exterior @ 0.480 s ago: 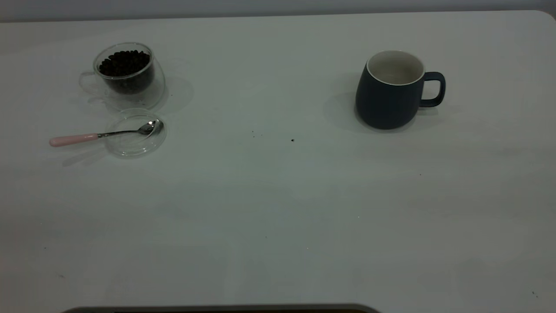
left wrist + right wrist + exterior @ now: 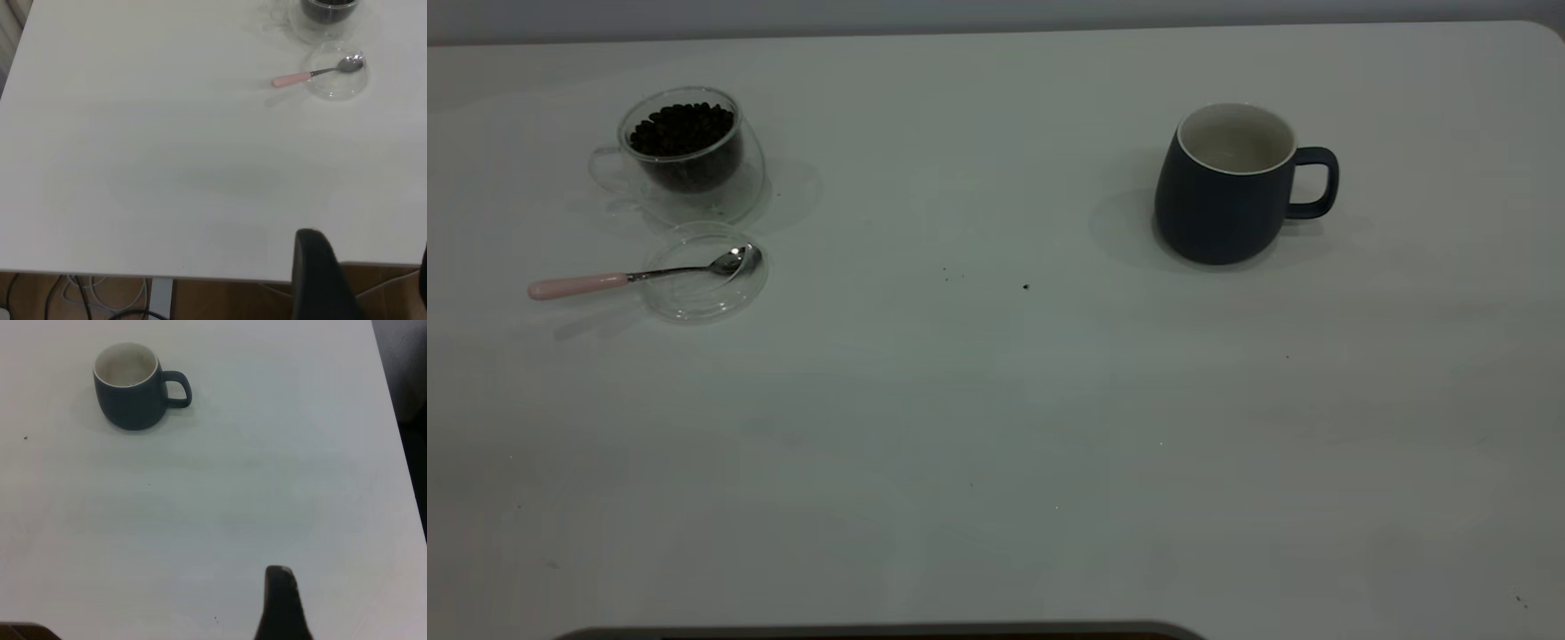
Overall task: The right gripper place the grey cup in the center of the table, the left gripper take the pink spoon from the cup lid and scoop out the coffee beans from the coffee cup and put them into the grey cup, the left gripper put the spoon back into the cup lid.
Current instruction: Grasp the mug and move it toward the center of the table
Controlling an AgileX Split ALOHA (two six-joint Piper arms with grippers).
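Grey cup (image 2: pixel 1227 185) sits upright and empty toward the right side, well clear of the right gripper (image 2: pixel 281 603), which is open and empty. Nothing done yet. Pink spoon (image 2: pixel 640 275) lies across the cup lid (image 2: pixel 704 283), just beside the coffee cup (image 2: pixel 685 151), far from the left gripper (image 2: pixel 363 280), fingers spread.

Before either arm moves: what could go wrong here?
1. The grey cup handle faces outward, away from table center; a body grasp on its rounded wall may slip.
2. The pink spoon bowl rests in the clear cup lid; lifting could drag the lid.
3. The coffee cup stands beside the lid, risking a bump.
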